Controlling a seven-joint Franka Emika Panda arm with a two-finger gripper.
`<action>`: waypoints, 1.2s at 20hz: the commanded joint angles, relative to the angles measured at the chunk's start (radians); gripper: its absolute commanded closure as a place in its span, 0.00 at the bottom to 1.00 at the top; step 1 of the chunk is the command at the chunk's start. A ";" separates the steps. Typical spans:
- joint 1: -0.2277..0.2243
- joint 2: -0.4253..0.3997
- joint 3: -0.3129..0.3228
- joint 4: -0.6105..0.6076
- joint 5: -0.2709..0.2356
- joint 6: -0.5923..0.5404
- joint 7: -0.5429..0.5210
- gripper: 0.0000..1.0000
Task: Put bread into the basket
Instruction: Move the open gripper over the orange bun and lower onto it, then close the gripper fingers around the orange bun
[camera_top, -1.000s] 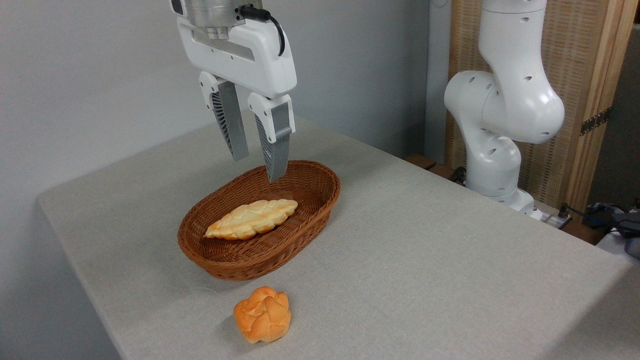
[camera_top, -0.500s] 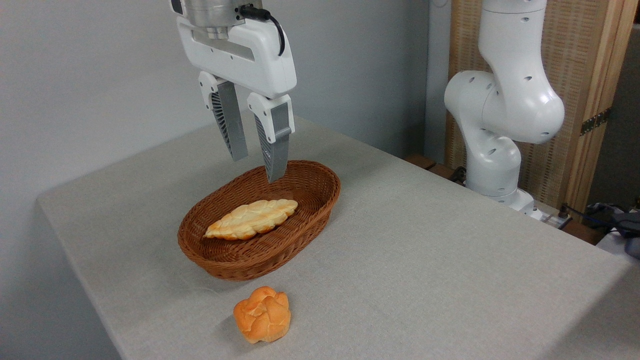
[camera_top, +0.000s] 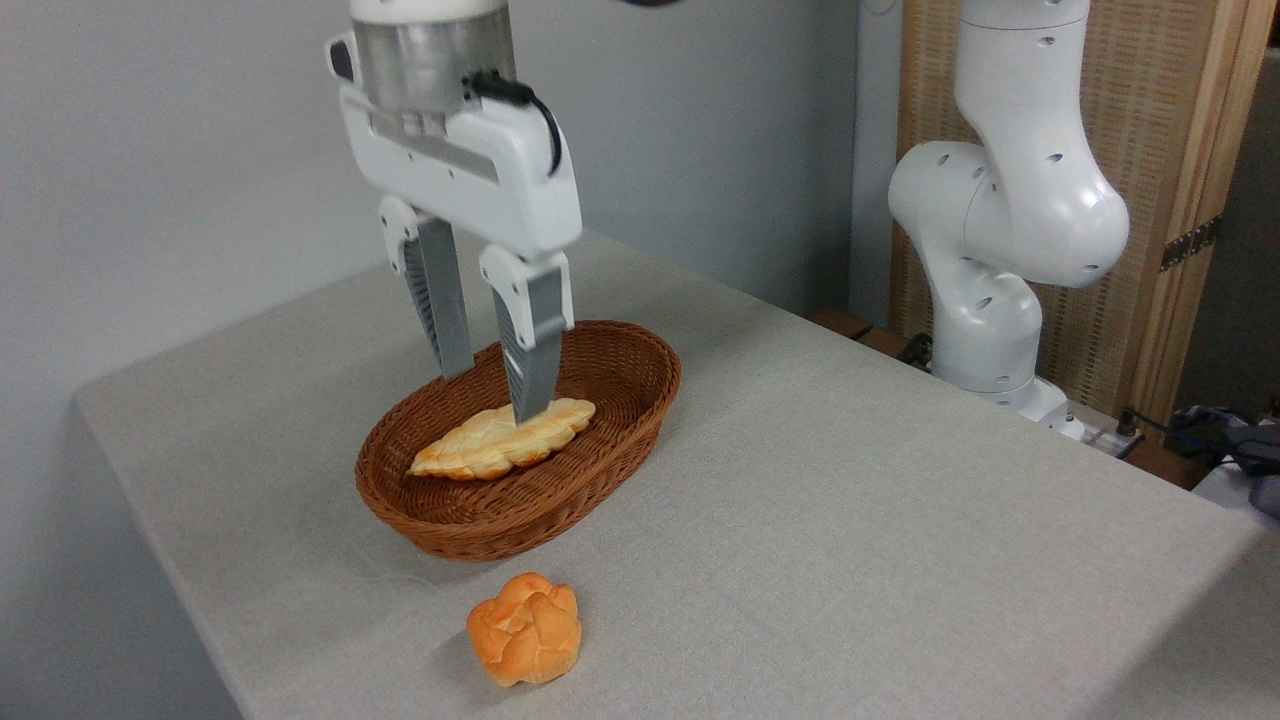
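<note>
— Gripper (camera_top: 490, 395) status?
— Fingers (camera_top: 531, 350) spread, empty, hanging over oval brown woven wicker basket (camera_top: 600, 455); nearer tip over pale leaf-shaped braided loaf (camera_top: 500, 440) lying inside, contact not discernible.
— Location of small round knobbly orange-golden bun (camera_top: 524, 629)?
— On grey desk (camera_top: 850, 500), near front edge, just in front of basket, apart from it. Untouched.

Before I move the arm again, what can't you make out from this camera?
- Exactly how far the gripper fingertips are above the braided loaf: single angle, no depth cue.
- Basket floor under the loaf: hidden by the loaf and near rim.
- Far side of the round bun: faces away from the camera.
- Arm above the gripper: cut off by the top edge.
</note>
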 joint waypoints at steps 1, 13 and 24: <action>-0.002 -0.008 0.078 -0.114 -0.006 0.149 -0.088 0.00; -0.005 0.160 0.137 -0.174 -0.137 0.377 -0.192 0.00; -0.016 0.185 0.129 -0.218 -0.135 0.378 -0.179 0.00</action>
